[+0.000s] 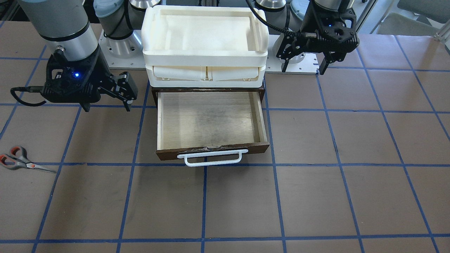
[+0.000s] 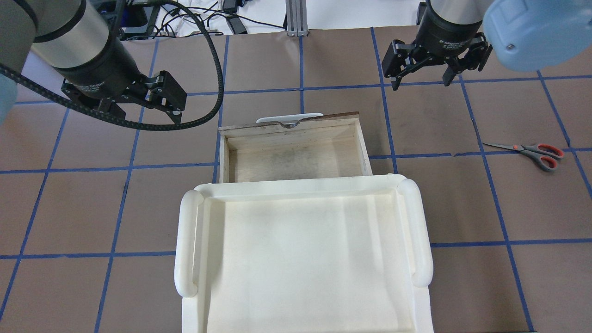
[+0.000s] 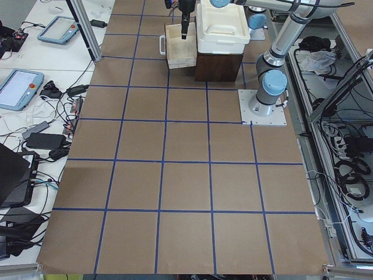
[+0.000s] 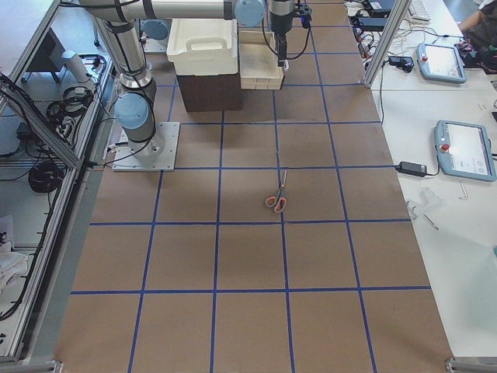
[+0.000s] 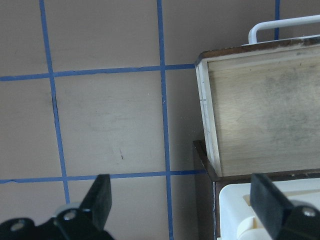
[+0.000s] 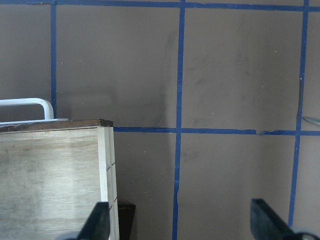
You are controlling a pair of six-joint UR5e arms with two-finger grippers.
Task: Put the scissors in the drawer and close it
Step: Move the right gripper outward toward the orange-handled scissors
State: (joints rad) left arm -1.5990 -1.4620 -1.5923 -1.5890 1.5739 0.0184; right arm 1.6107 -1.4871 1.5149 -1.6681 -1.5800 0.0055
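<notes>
- The drawer (image 1: 207, 121) is pulled out (handle (image 1: 212, 162) forward).
- The scissors (image 1: 24, 161) are laid on the counter (image 1: 316, 196).
- Left gripper (image 1: 304, 66), right gripper (image 1: 106, 104): held wide open, empty.

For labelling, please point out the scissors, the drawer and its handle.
scissors (image 1: 32, 165): front-facing view, on the pivot.
drawer (image 1: 207, 119): front-facing view, on the bare floor.
handle (image 1: 214, 163): front-facing view, on the bar.

Silver-grey arms (image 1: 66, 38), blue joint caps (image 2: 532, 32); black jaws, ribbed cable (image 2: 220, 74)
</notes>
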